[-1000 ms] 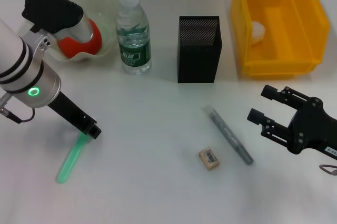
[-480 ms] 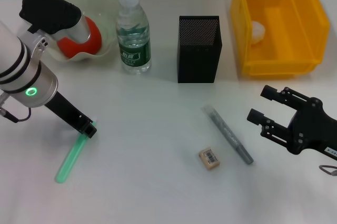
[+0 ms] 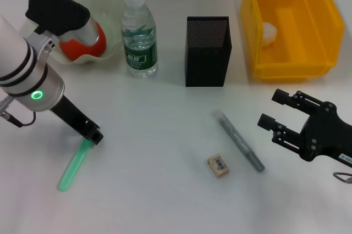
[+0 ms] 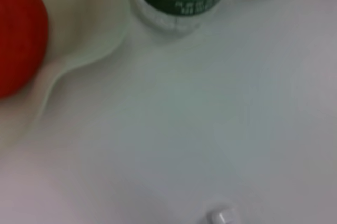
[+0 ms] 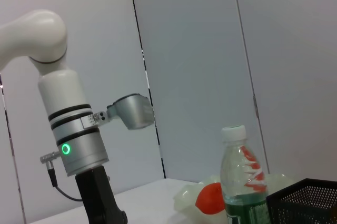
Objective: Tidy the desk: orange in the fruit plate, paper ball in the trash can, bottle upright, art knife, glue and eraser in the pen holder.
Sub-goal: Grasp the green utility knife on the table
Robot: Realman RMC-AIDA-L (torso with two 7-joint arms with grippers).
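One slim translucent glue (image 3: 73, 165), black mesh pen holder (image 3: 207, 51)

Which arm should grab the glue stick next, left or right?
Left, probably. The left gripper is down at the upper end of the glue, while the right gripper hovers across the table, nearer the art knife and eraser.

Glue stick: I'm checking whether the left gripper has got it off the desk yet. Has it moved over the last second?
No. The glue lies on the desk, equally far from the eraser. The left gripper sits at its upper end.
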